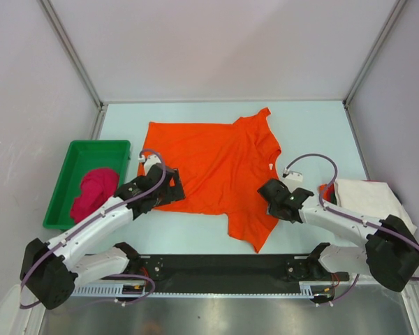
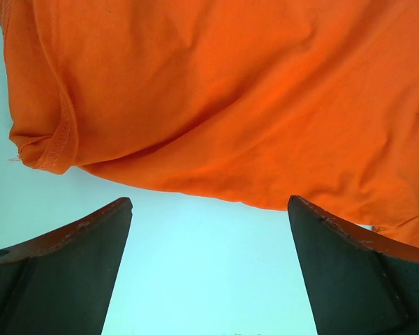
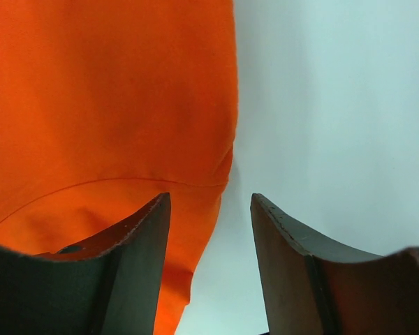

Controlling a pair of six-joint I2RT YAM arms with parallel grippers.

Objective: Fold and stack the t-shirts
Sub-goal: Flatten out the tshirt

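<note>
The bright orange t-shirt (image 1: 213,164) lies spread flat in the middle of the table, one sleeve pointing to the near side. My left gripper (image 1: 169,187) hovers at its near left hem, open, with only bare table between the fingers (image 2: 209,206); the orange hem (image 2: 230,91) lies just beyond the tips. My right gripper (image 1: 269,190) is over the shirt's right edge, jaws partly apart and open (image 3: 211,199). The orange cloth (image 3: 105,91) runs under its left finger, not pinched. A magenta-pink t-shirt (image 1: 94,190) sits bunched in the tray. An off-white t-shirt (image 1: 366,195) lies at the right, partly under my right arm.
The green plastic tray (image 1: 98,144) stands at the left edge of the table. Grey walls close in the back and both sides. A black rail (image 1: 223,266) with the arm bases runs along the near edge.
</note>
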